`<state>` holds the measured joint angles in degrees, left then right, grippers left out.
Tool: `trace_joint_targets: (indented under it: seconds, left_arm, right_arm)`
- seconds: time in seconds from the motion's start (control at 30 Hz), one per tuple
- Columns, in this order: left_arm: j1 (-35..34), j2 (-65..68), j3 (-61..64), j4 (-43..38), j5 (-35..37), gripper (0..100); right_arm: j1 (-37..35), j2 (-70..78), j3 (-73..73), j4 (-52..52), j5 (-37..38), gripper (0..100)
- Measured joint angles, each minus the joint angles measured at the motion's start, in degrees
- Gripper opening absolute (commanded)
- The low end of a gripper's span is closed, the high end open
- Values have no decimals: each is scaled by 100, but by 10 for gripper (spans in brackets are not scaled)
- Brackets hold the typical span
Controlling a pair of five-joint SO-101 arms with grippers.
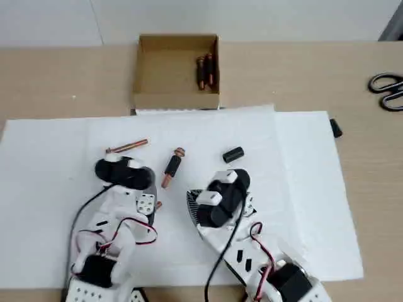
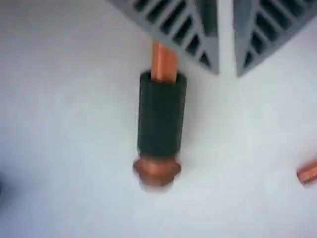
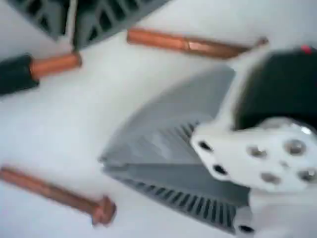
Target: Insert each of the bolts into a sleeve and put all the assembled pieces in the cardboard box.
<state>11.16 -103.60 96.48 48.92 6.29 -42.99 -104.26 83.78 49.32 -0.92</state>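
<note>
An assembled bolt in a black sleeve (image 1: 172,167) lies on the white sheet (image 1: 302,189), with its head pointing towards the cardboard box (image 1: 176,99). In the left wrist view the assembled bolt (image 2: 159,124) runs under one finger of my left gripper (image 2: 228,74), whose fingers leave only a narrow slit and hold nothing. My right gripper (image 3: 73,45) looks shut and empty beside the sleeved bolt (image 3: 29,72). A bare bolt (image 1: 126,146) and a loose sleeve (image 1: 233,153) lie on the sheet. Another bare bolt (image 3: 59,196) lies partly under the left arm (image 1: 123,173). Assembled pieces (image 1: 205,70) rest in the box.
Scissors (image 1: 385,88) lie at the far right on the wooden table, and a small black piece (image 1: 335,128) sits just off the sheet's right edge. The left arm's grey jaw (image 3: 163,163) is close in front of the right wrist camera. The two arms stand near each other.
</note>
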Motion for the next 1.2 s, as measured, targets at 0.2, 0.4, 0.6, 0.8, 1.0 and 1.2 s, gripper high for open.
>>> trace_joint_targets:
  seconds: [0.2, 0.4, 0.6, 0.8, 1.0, 1.2]
  left_arm:
    - [440, 9, 18, -18, 193, 6]
    - [466, 9, -255, -26, 255, 7]
    - [475, 9, -255, -26, 255, 25]
    - [466, 9, -79, -79, 334, 175]
    - [466, 9, -79, -97, 615, 186]
    - [466, 9, -624, 615, 633, 186]
  right_arm:
    - [35, 70, 9, 0, 0, 2]
    - [26, 70, 9, 0, 0, 2]
    - [237, 70, 9, 0, 0, 4]
    - [870, 114, 9, 0, 88, 9]
    - [985, 475, -18, 0, 114, 146]
    - [1371, 1732, -932, 0, -598, 133]
